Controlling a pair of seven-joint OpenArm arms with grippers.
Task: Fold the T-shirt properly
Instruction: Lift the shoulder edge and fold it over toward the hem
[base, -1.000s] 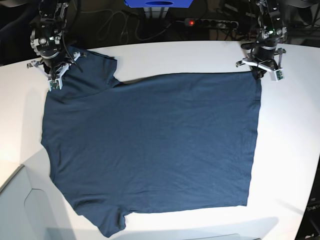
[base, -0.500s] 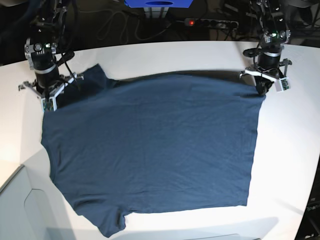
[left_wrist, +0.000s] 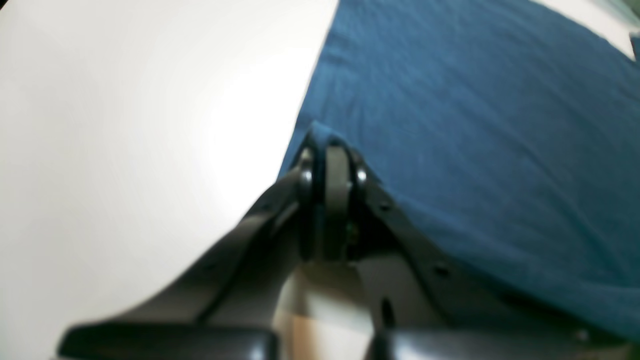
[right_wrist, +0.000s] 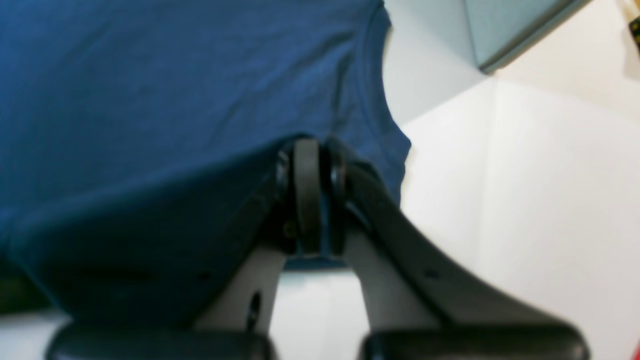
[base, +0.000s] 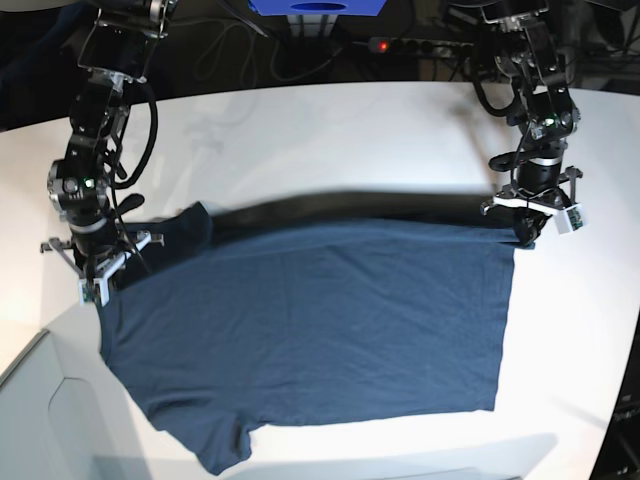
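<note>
The dark navy T-shirt lies on the white table, its far edge lifted and drawn forward over the rest. My left gripper is shut on the far right corner of the shirt. In the left wrist view this gripper pinches the cloth edge. My right gripper is shut on the far left shoulder part. In the right wrist view this gripper holds a fold of the shirt. The neck label is hidden.
A grey bin stands at the table's front left corner; it also shows in the right wrist view. A power strip and cables lie behind the table. A blue object is at the back.
Both grippers have moved toward the front of the table, carrying the shirt's far edge with them. The far sleeve has come forward too and the shirt's visible span is shorter.
</note>
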